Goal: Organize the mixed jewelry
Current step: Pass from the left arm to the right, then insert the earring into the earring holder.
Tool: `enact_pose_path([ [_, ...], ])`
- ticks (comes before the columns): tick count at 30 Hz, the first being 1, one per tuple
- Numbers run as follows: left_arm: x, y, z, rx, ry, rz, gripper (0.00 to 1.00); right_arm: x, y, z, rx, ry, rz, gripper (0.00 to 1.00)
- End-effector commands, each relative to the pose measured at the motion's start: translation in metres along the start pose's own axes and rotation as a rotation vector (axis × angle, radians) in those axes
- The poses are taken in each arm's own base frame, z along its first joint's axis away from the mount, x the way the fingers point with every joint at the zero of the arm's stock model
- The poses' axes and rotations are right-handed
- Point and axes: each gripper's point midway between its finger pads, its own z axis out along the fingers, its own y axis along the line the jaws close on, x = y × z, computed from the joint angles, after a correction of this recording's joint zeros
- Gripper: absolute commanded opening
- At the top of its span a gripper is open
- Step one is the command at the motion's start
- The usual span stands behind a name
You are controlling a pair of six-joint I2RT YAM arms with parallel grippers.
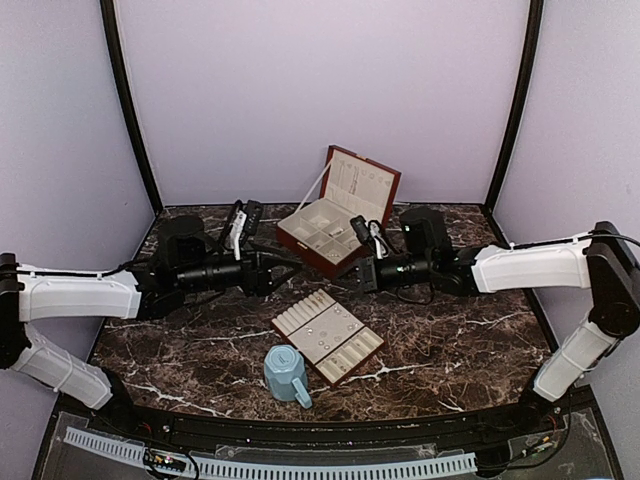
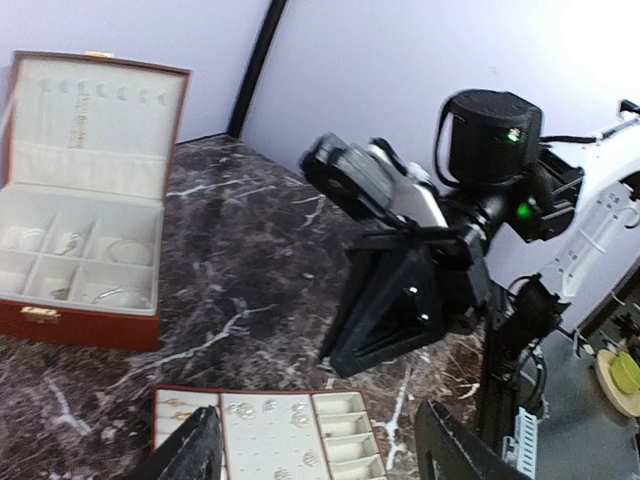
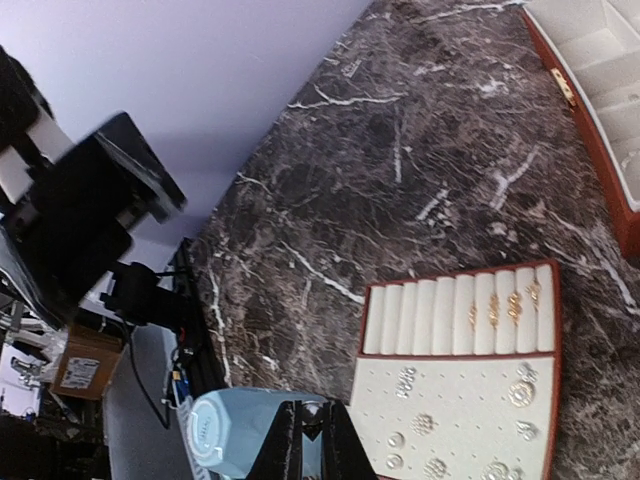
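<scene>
On the left, the left arm point(image 1: 80, 295) reaches in over the dark stone table point(image 1: 460, 340). The left gripper point(image 2: 318, 415) is let go, with its 2 fingers point(image 2: 195, 450) spread wide and nothing between them. It hangs above the table, just left of the middle. Near the front edge stands a light blue mug point(image 1: 283, 370), right beside the near corner of a flat brown tray point(image 1: 300, 312). The tray has a cream inside. Small silvery pieces point(image 3: 520, 393) of the jewelry sit on its flat half, and a few rings point(image 3: 503, 308) are tucked in its soft rolls. Farther back sits a brown jewelry box point(image 1: 300, 248) with its lid point(image 1: 362, 182) standing open. Thin hoops point(image 2: 126, 250) lie in some of its little cream spaces. To the right, the right gripper point(image 3: 308, 432) hangs over the table between the tray and the box. Its fingers are squeezed together. I cannot tell if a tiny piece is pinched there. The right arm point(image 1: 530, 268) comes in from the right side.
</scene>
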Motion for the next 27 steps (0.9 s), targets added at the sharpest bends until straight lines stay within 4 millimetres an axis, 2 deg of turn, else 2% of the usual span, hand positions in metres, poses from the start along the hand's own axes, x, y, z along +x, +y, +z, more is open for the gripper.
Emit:
enact_pose_path([
  [1,-0.002,0.063,-0.032,-0.302,0.076,0.015,0.69,0.013,-0.025,-0.010,0.164,0.050,-0.075,0.05],
  [7,-0.049,0.109,-0.091,-0.479,-0.020,-0.053,0.71,0.028,-0.051,-0.004,0.291,0.110,-0.059,0.05],
  [12,-0.072,0.130,-0.118,-0.520,-0.024,-0.068,0.72,0.038,-0.065,0.008,0.361,0.157,-0.047,0.05],
  [13,-0.077,0.140,-0.126,-0.544,-0.029,-0.072,0.72,0.039,-0.068,0.009,0.373,0.165,-0.047,0.05],
  [20,-0.080,0.178,-0.164,-0.656,-0.003,-0.057,0.73,0.052,-0.080,0.021,0.451,0.235,-0.068,0.05],
  [27,-0.069,0.192,-0.174,-0.731,0.032,-0.011,0.73,0.063,-0.089,0.029,0.494,0.274,-0.069,0.05],
])
